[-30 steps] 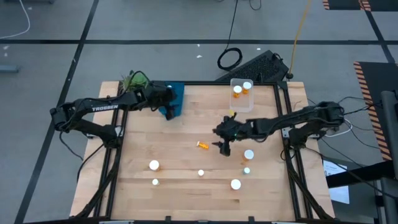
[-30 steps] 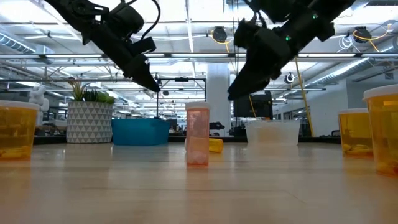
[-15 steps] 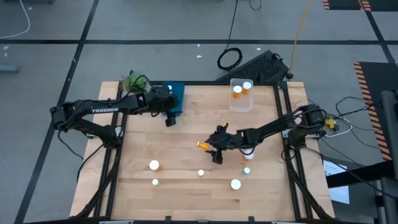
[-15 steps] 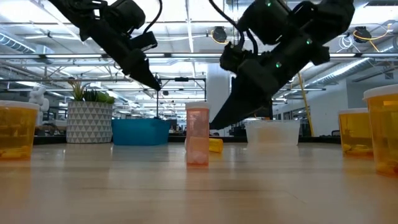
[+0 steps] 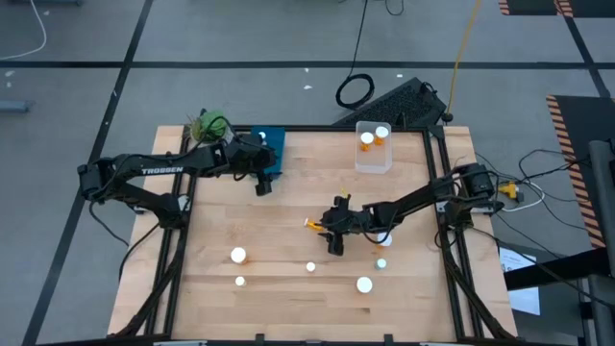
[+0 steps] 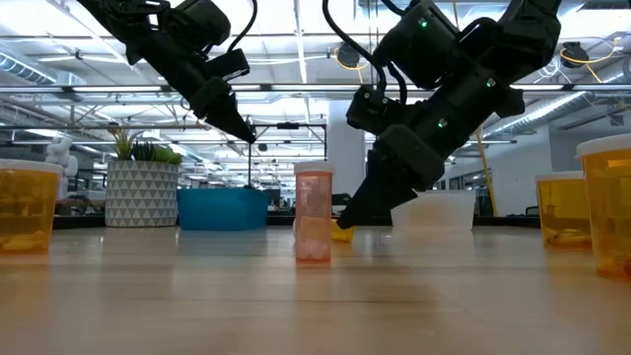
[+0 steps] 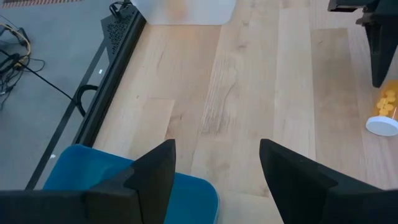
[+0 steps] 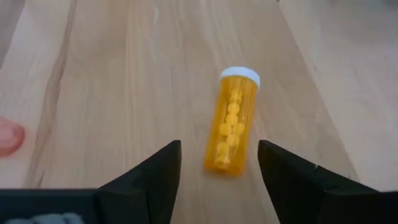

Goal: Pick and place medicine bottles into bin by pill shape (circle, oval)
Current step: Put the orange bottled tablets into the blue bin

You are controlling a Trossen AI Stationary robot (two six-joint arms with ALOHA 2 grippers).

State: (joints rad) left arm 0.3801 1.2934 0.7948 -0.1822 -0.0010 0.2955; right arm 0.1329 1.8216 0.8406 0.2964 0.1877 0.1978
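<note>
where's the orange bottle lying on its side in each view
High view: the lying orange bottle is mid-table, by the right hand.
Low view: only a yellow bit shows behind the upright bottle.
Left wrist view: at the right edge.
Right wrist view: centre, between the open fingers.
Shared landmark: the right hand.

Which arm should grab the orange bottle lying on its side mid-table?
Right. Its end effector is open, with the tipped bottle just ahead between the fingers; the left end effector hangs near the blue bin.
</note>
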